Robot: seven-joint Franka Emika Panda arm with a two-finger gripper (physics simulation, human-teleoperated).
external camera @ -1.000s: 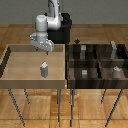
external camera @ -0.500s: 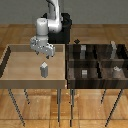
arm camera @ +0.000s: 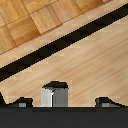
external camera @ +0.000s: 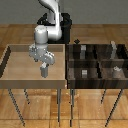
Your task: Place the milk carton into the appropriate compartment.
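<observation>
Fingers point(arm camera: 21, 102) of my gripper point(external camera: 44, 62) hang spread, one either side of the milk carton point(external camera: 44, 71), which stands upright between them in the light tray point(external camera: 15, 77). Nothing is gripped yet; lifting and carrying to the dark compartments point(external camera: 100, 67) remain. Bare tray floor surrounds me, its walls well apart.

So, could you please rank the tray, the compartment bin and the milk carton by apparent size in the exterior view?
1. Tray and bin: they look about alike, so I won't rank them.
2. Milk carton: far smaller, standing in the tray under the gripper.
</observation>
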